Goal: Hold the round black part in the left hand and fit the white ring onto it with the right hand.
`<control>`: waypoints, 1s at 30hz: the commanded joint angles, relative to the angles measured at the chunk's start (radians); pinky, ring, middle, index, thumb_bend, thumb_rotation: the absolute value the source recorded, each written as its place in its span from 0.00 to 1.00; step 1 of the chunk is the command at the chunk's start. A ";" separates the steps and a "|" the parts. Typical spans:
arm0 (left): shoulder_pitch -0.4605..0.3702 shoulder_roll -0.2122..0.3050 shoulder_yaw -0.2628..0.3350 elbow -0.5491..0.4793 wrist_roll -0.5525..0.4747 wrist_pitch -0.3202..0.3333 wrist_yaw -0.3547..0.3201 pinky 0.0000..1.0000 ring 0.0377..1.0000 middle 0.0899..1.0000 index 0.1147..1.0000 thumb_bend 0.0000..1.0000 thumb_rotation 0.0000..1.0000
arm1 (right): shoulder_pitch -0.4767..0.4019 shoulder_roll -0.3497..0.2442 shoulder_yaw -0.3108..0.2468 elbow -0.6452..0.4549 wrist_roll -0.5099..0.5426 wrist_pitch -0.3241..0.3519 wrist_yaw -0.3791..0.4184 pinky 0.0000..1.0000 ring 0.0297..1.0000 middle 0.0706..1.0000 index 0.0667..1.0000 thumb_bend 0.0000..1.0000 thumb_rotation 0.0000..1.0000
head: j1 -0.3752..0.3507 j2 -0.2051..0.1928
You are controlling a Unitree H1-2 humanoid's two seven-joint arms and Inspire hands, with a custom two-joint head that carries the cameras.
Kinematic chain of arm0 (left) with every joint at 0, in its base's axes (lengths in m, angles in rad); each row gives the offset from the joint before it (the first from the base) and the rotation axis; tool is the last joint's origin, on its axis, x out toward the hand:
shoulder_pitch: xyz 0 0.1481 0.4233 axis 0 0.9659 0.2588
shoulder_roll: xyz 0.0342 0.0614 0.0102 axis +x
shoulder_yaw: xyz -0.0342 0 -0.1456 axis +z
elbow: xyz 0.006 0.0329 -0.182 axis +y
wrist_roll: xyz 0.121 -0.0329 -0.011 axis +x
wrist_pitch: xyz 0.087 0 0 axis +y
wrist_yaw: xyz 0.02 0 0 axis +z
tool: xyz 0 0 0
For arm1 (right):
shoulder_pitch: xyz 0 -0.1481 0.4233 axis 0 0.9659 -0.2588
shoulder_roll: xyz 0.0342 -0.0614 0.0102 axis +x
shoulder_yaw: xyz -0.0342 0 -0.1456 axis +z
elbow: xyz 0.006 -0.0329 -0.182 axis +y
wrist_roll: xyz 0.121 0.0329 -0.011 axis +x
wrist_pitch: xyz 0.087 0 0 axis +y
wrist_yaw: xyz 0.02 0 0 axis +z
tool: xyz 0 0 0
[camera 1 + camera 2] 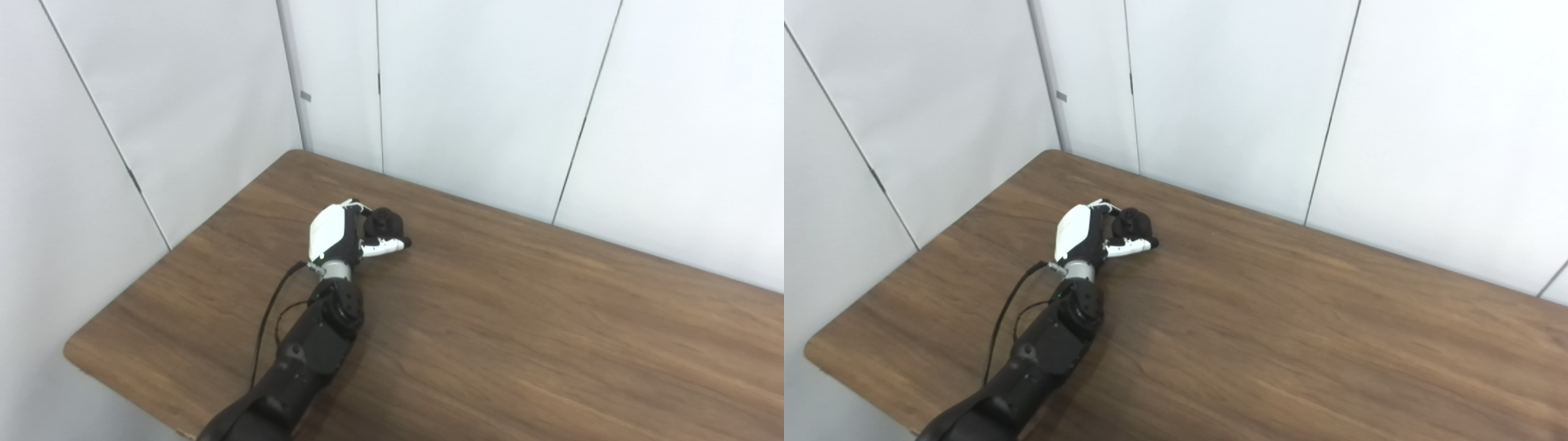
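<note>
My left hand (343,236) rests on the brown table (520,318) toward its far left part, its white back facing the left wall. Its fingers curl around a round black part (384,223), and the thumb runs along the part's near side, so the hand is shut on it. In the right eye view the same hand (1087,236) and black part (1133,225) show. No white ring appears in either view. My right hand is out of both pictures.
White wall panels (490,92) close the table at the back and on the left. The table's rounded front-left corner (73,352) is near my left arm. A black cable (269,318) loops beside the forearm.
</note>
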 commanded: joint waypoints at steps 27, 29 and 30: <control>0.105 -0.018 -0.422 -0.335 0.151 -0.163 -0.360 1.00 0.89 0.85 0.41 0.52 0.05 | 0.064 0.130 0.068 -0.135 -0.085 0.100 -0.134 0.86 0.96 0.98 0.98 0.71 0.87 | -0.387 0.037; 0.117 -0.021 -0.447 -0.333 0.157 -0.196 -0.379 1.00 0.89 0.85 0.41 0.52 0.05 | 0.065 0.128 0.072 -0.150 -0.089 0.103 -0.150 0.84 0.95 0.97 0.96 0.71 0.83 | -0.429 0.040; 0.123 -0.023 -0.459 -0.333 0.159 -0.211 -0.387 1.00 0.89 0.85 0.41 0.52 0.05 | 0.066 0.124 0.073 -0.155 -0.096 0.101 -0.155 0.84 0.95 0.97 0.96 0.70 0.82 | -0.452 0.045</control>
